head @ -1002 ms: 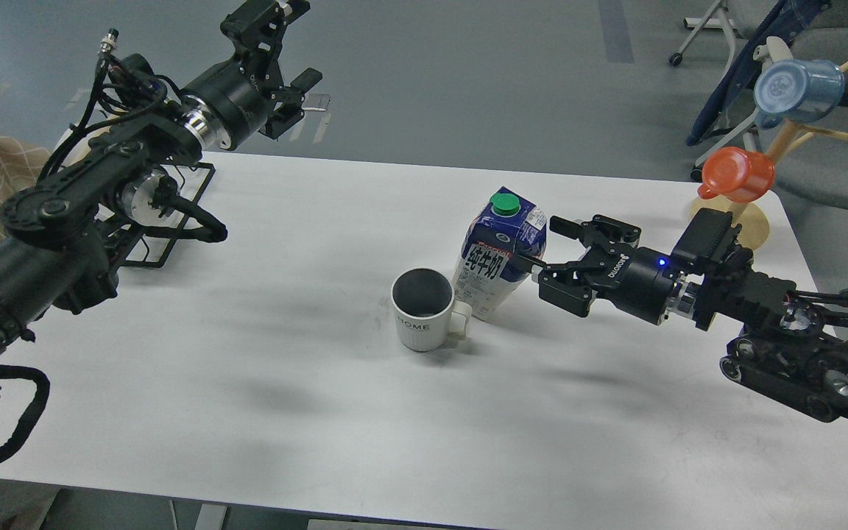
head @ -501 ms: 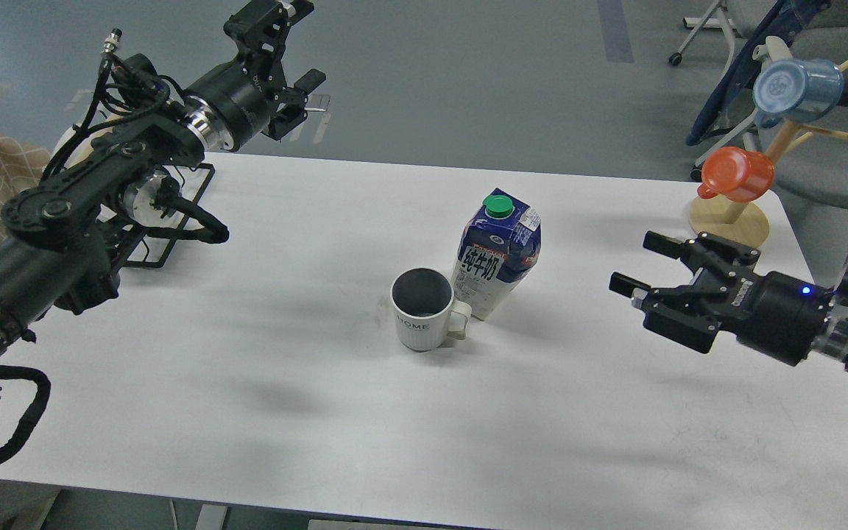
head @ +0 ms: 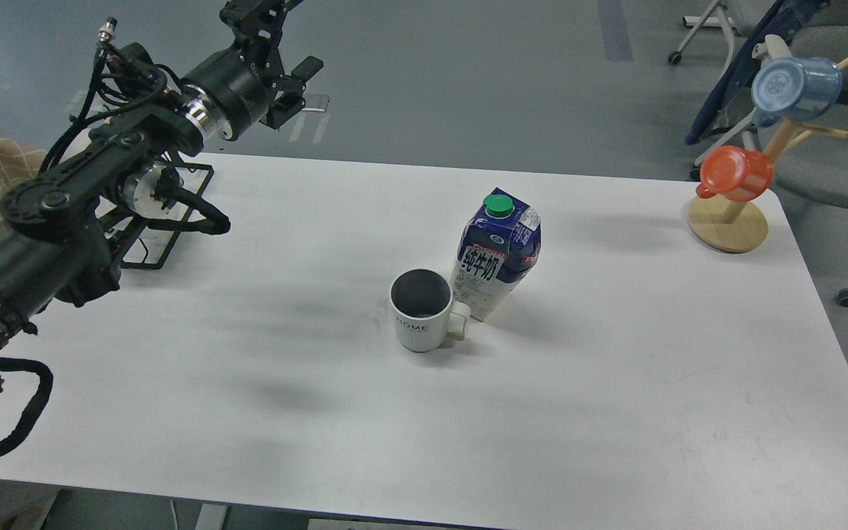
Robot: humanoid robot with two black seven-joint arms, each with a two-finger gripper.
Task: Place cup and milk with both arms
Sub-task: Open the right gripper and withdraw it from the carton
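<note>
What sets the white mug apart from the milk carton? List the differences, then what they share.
The white mug is short, round and open-topped; the milk carton is taller, boxy and closed with a green cap. The mug is plain white with small lettering; the carton is blue and white with large characters. The mug has a side handle; the carton has none. Both stand upright on the white table, close together.

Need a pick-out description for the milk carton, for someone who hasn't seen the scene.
Start at the white table; near its middle two things stand together. The blue-and-white milk carton is the taller one, behind the white mug, and alone has a green screw cap.
</note>
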